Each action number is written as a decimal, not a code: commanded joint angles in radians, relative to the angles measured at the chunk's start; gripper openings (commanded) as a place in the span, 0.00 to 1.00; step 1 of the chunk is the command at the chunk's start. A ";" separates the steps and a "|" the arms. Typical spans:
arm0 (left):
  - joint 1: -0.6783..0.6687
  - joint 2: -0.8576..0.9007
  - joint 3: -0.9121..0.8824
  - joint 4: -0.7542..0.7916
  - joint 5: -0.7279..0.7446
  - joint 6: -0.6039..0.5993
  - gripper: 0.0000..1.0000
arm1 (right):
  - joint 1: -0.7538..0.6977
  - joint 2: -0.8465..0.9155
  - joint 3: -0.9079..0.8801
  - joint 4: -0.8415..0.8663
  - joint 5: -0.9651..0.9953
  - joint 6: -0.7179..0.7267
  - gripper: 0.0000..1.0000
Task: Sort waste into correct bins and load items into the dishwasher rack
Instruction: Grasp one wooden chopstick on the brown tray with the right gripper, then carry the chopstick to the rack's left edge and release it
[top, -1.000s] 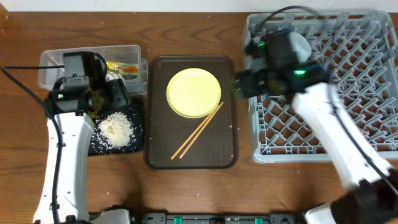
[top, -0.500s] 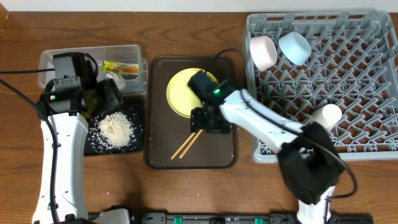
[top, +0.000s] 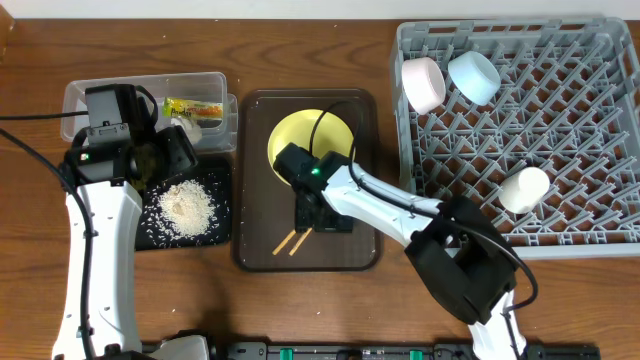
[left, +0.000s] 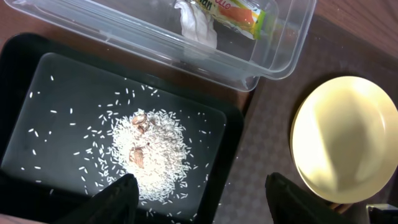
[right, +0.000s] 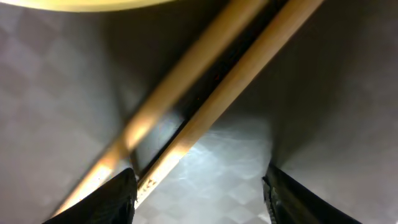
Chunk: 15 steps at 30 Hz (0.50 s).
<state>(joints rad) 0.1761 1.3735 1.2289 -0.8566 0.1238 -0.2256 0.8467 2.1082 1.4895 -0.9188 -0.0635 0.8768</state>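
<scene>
Hanging over the shallow black tray (top: 222, 232) in the overhead view, the left gripper (top: 168, 158) had the heap of white rice grains (top: 187, 207) close by its fingertips. The clear tub (top: 215, 80) sat just beside it, with a green-and-orange snack wrapper (top: 195, 107) lying inside. The right gripper (top: 310, 215) was down on the dark brown serving tray (top: 365, 245), its jaws set over the middle of the wooden chopsticks (top: 289, 243), whose lower ends poked out past the fingers. The yellow plate (top: 335, 135) lay just behind that gripper on the same tray. Well apart from both grippers, the grey dishwasher rack (top: 600, 235) held a pale pink bowl (top: 423, 83) and a light blue bowl (top: 473, 76) side by side in one corner, and a small pale cup (top: 524, 187) further along. From the left wrist, the two fingers (left: 118, 199) stood apart with nothing between them. Rice lay spread on the black tray ahead of the tips, the tub beyond held the wrapper and a crumpled white paper scrap (left: 198, 25), and the plate sat off to the outer side of one finger. From the right wrist, the fingers (right: 112, 199) stood apart on either side of one chopstick, which ran slantwise through the gap on the tray floor. Whether either pad touched the wood could not be told, and the plate's rim showed just past the tips.
</scene>
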 joint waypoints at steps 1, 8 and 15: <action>0.005 0.001 -0.001 -0.003 -0.008 -0.009 0.69 | 0.004 0.037 0.000 -0.014 0.046 0.021 0.64; 0.005 0.001 -0.001 -0.003 -0.008 -0.010 0.68 | 0.000 0.037 -0.001 -0.061 0.071 0.021 0.54; 0.005 0.001 -0.001 -0.003 -0.008 -0.010 0.69 | -0.034 0.037 -0.001 -0.092 0.074 0.020 0.10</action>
<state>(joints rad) 0.1761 1.3735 1.2289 -0.8570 0.1238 -0.2325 0.8402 2.1139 1.4899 -1.0058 -0.0162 0.8883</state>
